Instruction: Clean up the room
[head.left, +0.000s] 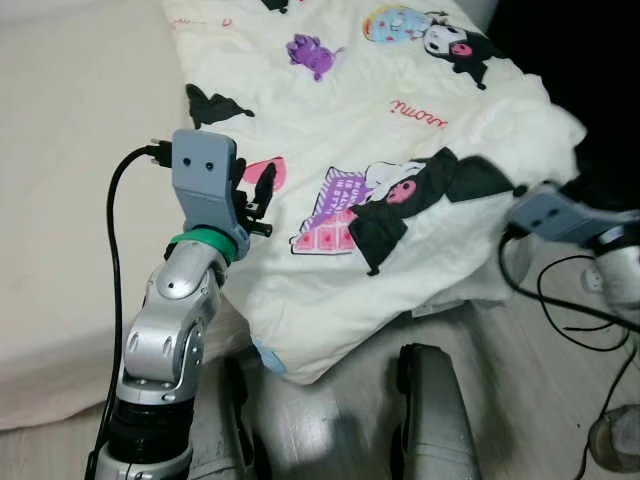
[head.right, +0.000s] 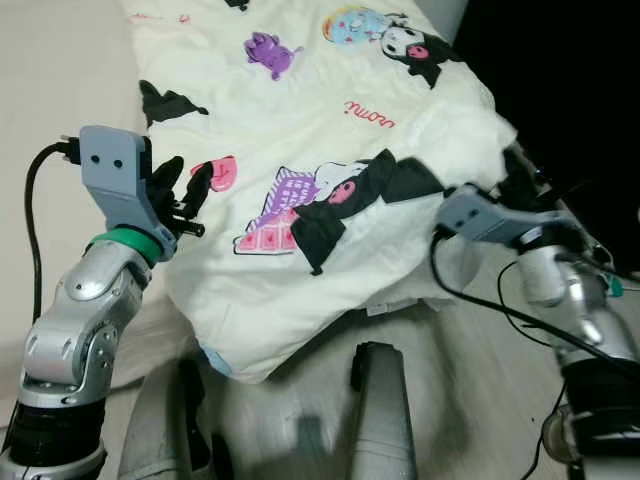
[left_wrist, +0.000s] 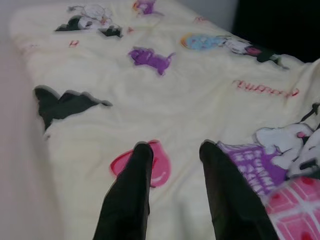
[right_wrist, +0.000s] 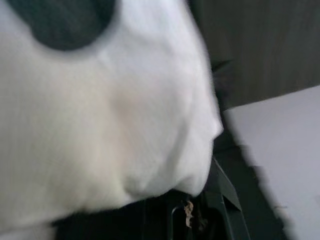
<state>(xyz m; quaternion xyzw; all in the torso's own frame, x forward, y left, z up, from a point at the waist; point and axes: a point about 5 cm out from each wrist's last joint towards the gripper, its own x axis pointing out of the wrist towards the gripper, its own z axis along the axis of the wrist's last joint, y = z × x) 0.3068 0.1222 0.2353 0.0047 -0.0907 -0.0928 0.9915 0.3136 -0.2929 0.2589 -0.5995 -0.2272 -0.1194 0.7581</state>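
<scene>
A cream blanket (head.left: 400, 130) printed with cartoon figures lies spread over the bed, and its near corner hangs off the bed's edge. My left gripper (left_wrist: 175, 147) is raised over the blanket's left side, just above a pink print (left_wrist: 160, 167). It is open, with nothing between its black fingers (left_wrist: 130, 190). My right gripper (head.right: 515, 185) is pressed against the blanket's right edge, where the cloth bulges over the side. In the right wrist view the cream cloth (right_wrist: 100, 115) is very close and blurred.
The pale mattress (head.left: 70, 150) runs along the blanket's left. Below the bed is a light wood floor (head.left: 520, 400) with black cables (head.left: 580, 310) looping at the right. My own legs (head.left: 430, 410) stand close to the hanging corner. The far right is dark.
</scene>
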